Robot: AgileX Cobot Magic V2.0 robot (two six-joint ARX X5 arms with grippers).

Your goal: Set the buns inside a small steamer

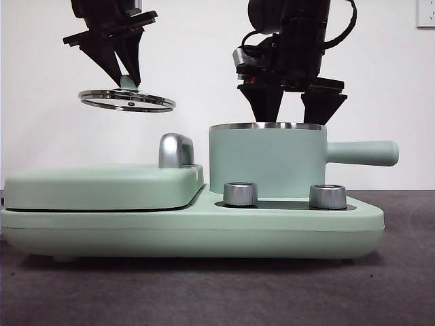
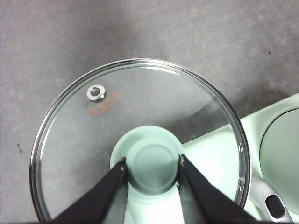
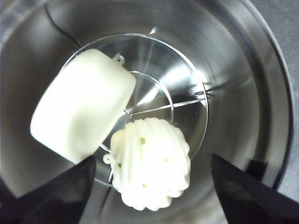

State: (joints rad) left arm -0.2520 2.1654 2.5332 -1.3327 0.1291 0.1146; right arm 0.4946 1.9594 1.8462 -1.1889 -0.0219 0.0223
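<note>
Between the jaws of the left end effector (image 2: 152, 170) we see the green knob (image 2: 152, 165) of the glass lid (image 1: 126, 100), pinched from both sides; the lid hangs level in the air beneath it, well clear of the appliance. Under the lid, in the left wrist view, lie the grey worktop (image 2: 140, 32) and a corner of the mint-green base (image 2: 261, 121).

The right end effector (image 1: 292, 105) reaches down past the steel rim into the small steamer (image 1: 267, 161), jaws spread wide and gripping nothing. Directly below it, inside the steel pot, both buns rest on a wire rack (image 3: 187, 100): the smooth bun (image 3: 81, 105) lies tilted against the wall, the ridged bun (image 3: 152, 161) with green specks sits just beside it, the two touching or nearly so.

Outward from the steamer, its long handle (image 1: 360, 153) points away from the left end effector. Two steel dials (image 1: 240, 193) stand at the steamer's foot. The flat griddle cover (image 1: 102, 187) with chrome handle (image 1: 175, 150) lies below the raised lid.
</note>
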